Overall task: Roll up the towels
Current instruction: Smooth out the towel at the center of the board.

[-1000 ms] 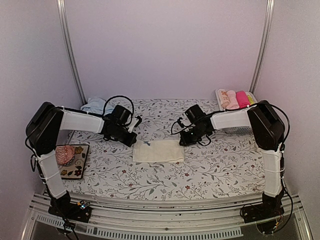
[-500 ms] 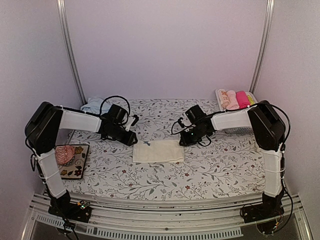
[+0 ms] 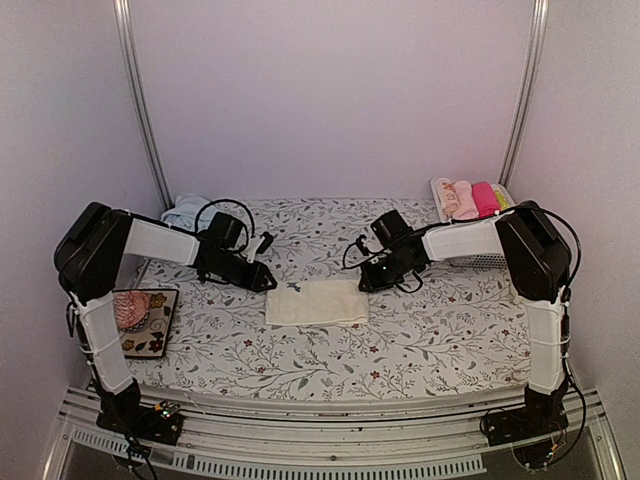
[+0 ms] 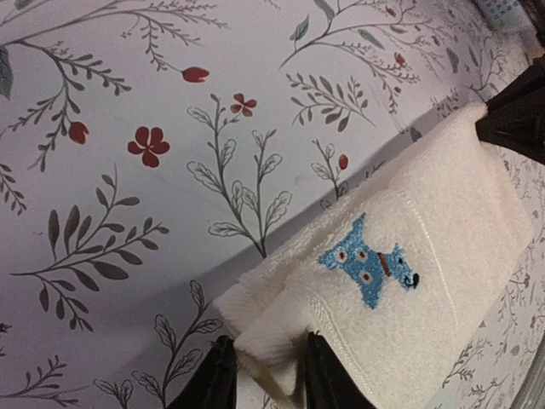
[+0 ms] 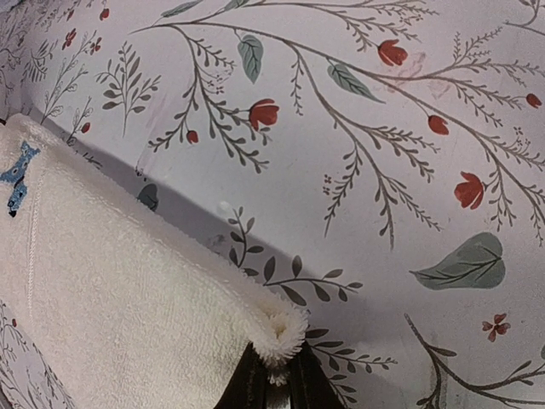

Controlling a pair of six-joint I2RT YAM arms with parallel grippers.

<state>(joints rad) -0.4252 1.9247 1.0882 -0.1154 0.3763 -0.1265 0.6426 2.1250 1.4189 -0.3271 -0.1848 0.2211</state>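
The cream towel (image 3: 317,302) lies flat, folded, on the floral table cover mid-table. In the left wrist view the towel (image 4: 443,196) shows a blue embroidered dog (image 4: 368,264), and its folded near corner is bunched between my left gripper's (image 4: 270,342) fingers, which are closing on both sides of it. My left gripper (image 3: 266,283) sits at the towel's left far corner. My right gripper (image 3: 366,284) is at the right far corner, shut on the fluffy corner of the towel (image 5: 111,298), as the right wrist view (image 5: 274,362) shows. The light blue towel (image 3: 190,212) lies crumpled at the back left.
A white basket (image 3: 480,258) at the back right holds rolled pale pink and hot-pink cloths (image 3: 472,198). A pink knitted lump (image 3: 128,308) rests on a patterned tray (image 3: 158,335) at the left edge. Metal posts stand at both back corners.
My left gripper opened wider at the towel's corner and is now closing on it. The right gripper kept its hold and place.
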